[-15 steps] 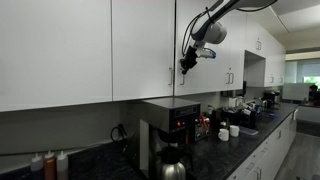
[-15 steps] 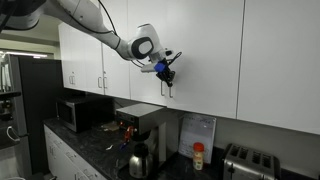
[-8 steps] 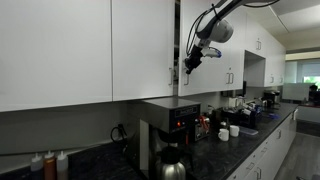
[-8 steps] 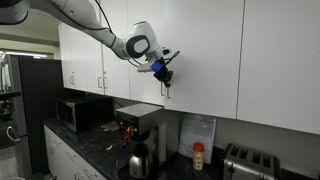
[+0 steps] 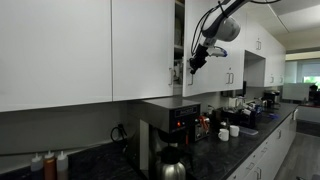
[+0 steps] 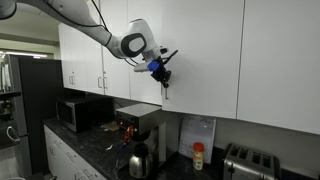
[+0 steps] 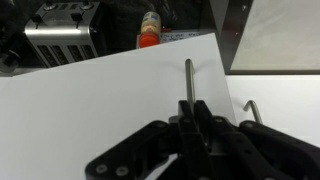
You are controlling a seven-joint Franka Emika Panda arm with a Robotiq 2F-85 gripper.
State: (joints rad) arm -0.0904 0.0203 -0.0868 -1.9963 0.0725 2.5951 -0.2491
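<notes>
Black hand (image 7: 190, 105), clenched on the metal bar handle (image 7: 188, 78) of a white upper cabinet door (image 7: 90, 110); its fingers meet around the upper part of the bar. In both exterior views the hand (image 5: 192, 66) (image 6: 163, 78) sits at the door's handle edge, high above the surface (image 5: 215, 150). The door (image 5: 145, 45) stands slightly ajar, a dark gap showing along that edge. A neighbouring door's handle (image 7: 250, 110) lies just beside it. Below the cabinets: coffee maker (image 6: 140, 125) with steel carafe (image 6: 138, 160), red-capped bottle (image 6: 198, 156), toaster (image 6: 250, 162), and microwave (image 6: 78, 112) further along.
</notes>
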